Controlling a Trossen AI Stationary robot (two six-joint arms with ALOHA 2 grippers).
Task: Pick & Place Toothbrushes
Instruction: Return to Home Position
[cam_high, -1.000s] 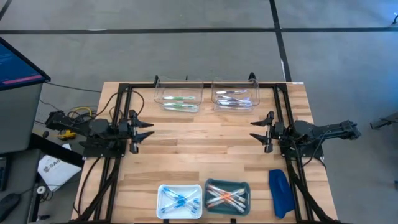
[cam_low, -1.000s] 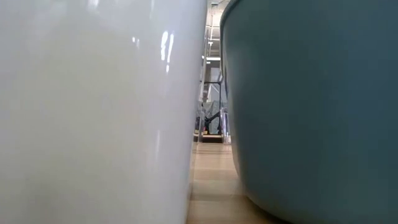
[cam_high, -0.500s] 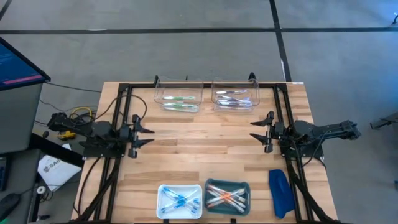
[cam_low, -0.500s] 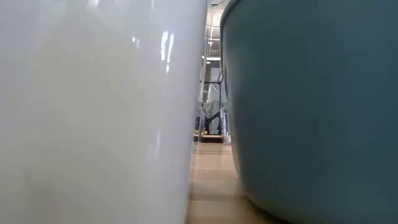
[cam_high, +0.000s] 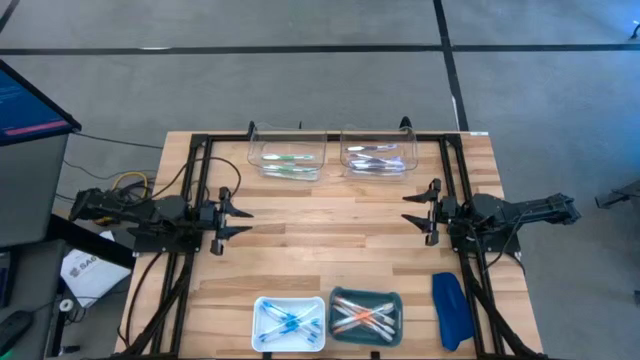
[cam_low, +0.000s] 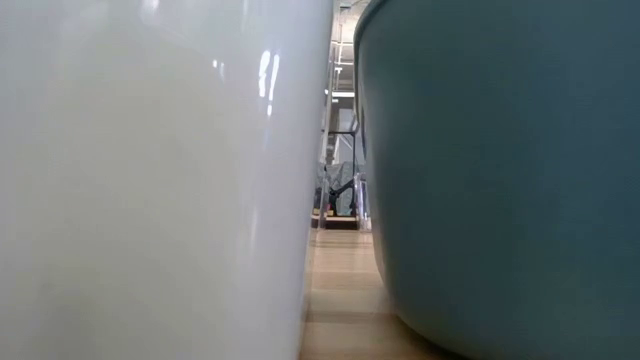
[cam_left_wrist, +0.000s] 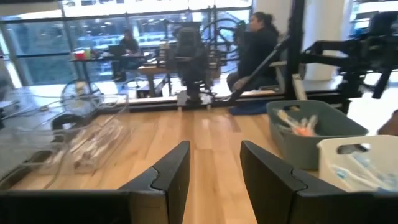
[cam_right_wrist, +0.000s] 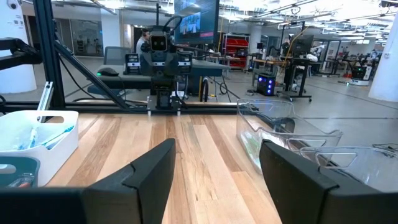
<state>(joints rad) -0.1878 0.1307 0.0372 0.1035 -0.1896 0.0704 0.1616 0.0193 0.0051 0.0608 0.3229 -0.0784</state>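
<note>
Your left end effector (cam_high: 238, 222) hangs at the left side of the bench (cam_high: 330, 240), fingers spread apart and holding nothing. No toothbrush lies loose on the wood. Green toothbrushes (cam_high: 288, 160) sit in the far left clear bin (cam_high: 255, 150), blue toothbrushes (cam_high: 290, 322) in the near white bin (cam_high: 258, 322), pink and orange toothbrushes (cam_high: 362, 317) in the teal bin (cam_high: 396, 312) just beside it, and silvery toothbrushes (cam_high: 375, 155) in the far right clear bin (cam_high: 412, 150). Your right end effector (cam_high: 408, 210) faces inward from the right side, likewise spread and empty. Sorting looks finished, so you appear to be homing the arms. Next, settle both to rest, clear of the bins.
</note>
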